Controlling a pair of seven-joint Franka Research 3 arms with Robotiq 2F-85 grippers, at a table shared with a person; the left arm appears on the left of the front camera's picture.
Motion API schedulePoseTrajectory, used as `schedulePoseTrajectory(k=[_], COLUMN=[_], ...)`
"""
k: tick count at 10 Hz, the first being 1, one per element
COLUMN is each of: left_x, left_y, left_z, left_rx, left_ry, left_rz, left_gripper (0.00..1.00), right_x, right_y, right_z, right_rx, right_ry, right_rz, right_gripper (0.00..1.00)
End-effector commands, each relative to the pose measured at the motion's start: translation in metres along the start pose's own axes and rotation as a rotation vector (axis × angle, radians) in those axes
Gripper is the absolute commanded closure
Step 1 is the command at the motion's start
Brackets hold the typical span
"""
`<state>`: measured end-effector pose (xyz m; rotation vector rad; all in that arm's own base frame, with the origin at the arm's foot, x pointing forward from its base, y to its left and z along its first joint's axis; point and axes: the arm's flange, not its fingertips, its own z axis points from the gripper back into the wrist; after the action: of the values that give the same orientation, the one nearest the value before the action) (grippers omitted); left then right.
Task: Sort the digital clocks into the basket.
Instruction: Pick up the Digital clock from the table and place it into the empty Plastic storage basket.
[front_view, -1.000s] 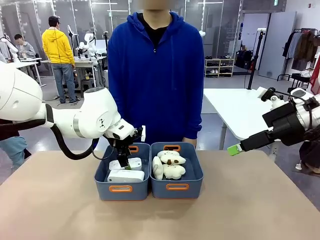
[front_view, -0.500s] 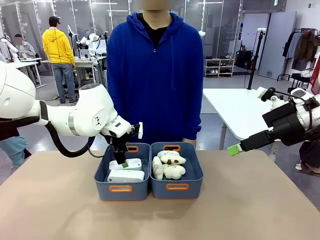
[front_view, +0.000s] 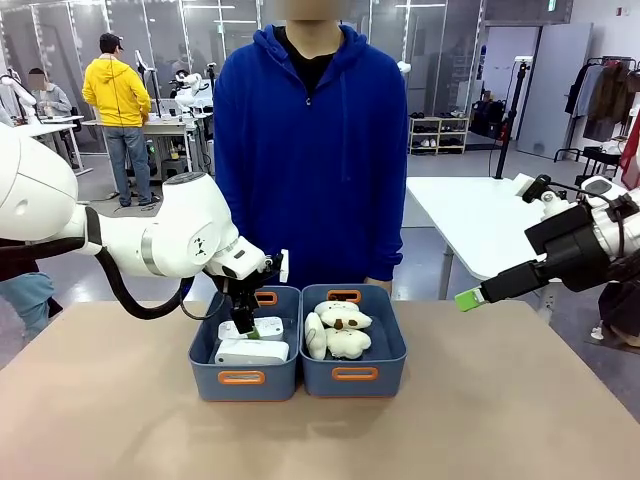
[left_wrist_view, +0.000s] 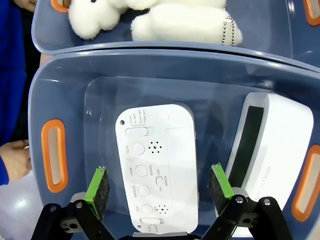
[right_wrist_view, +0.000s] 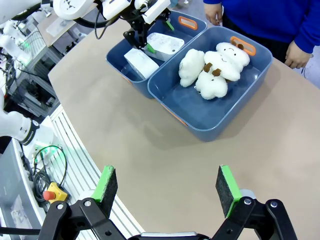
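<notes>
Both clocks (left_wrist_view: 157, 167) (left_wrist_view: 272, 160) sit in my basket (left_wrist_view: 60, 90): light, rigid, slick plastic, so I'd pinch the long edges. Left pincer (left_wrist_view: 159, 186) released above one; right pincer (right_wrist_view: 167, 187) spread wide too.

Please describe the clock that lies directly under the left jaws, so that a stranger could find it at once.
Two blue-grey tubs stand side by side before the person; take the left tub, not the one holding plush toys. Two white clocks lie in it. Yours is the far clock, lying with its buttons and switch facing up, unlike the near clock.
</notes>
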<state>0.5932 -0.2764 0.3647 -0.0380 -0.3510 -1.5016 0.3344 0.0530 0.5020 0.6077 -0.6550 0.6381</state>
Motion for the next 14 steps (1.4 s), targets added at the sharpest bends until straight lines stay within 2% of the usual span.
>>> schedulePoseTrajectory(k=[1,2,3,4,6,8,9,10,11,12,14], left_x=[0.002,0.0,-0.01,-0.023,-0.047,-0.08,-0.1,-0.122,-0.148,-0.178,-0.224], left_y=[0.004,0.0,0.004,0.011,0.018,0.007,-0.004,-0.022,-0.045,-0.075,-0.125], left_z=[0.003,0.0,0.025,0.049,0.092,0.127,0.144,0.163,0.179,0.196,0.209], left_rx=[-0.009,0.0,-0.191,-0.222,-0.244,-0.247,-0.208,-0.178,-0.163,-0.114,-0.045], left_ry=[0.001,0.0,-0.077,-0.07,-0.185,-0.241,-0.263,-0.337,-0.383,-0.479,-0.557], left_rz=[0.007,0.0,0.014,0.055,0.132,0.269,0.337,0.41,0.506,0.662,0.792], left_gripper=[0.0,0.0,0.0,0.0,0.0,0.0,0.0,0.0,0.0,0.0,0.0], right_x=[0.0,0.0,0.0,0.0,0.0,0.0,0.0,0.0,0.0,0.0,0.0], right_y=[0.0,0.0,0.0,0.0,0.0,0.0,0.0,0.0,0.0,0.0,0.0], right_z=[-0.001,-0.001,-0.001,-0.001,-0.001,-0.001,-0.001,-0.001,-0.001,-0.001,-0.001], right_rx=[-0.008,-0.008,-0.008,-0.008,-0.008,-0.008,-0.008,-0.008,-0.008,-0.008,-0.008], right_ry=[0.0,0.0,0.0,0.0,0.0,0.0,0.0,0.0,0.0,0.0,0.0], right_rz=[0.003,0.003,0.003,0.003,0.003,0.003,0.003,0.003,0.003,0.003,0.003], right_gripper=[0.0,0.0,0.0,0.0,0.0,0.0,0.0,0.0,0.0,0.0,0.0])
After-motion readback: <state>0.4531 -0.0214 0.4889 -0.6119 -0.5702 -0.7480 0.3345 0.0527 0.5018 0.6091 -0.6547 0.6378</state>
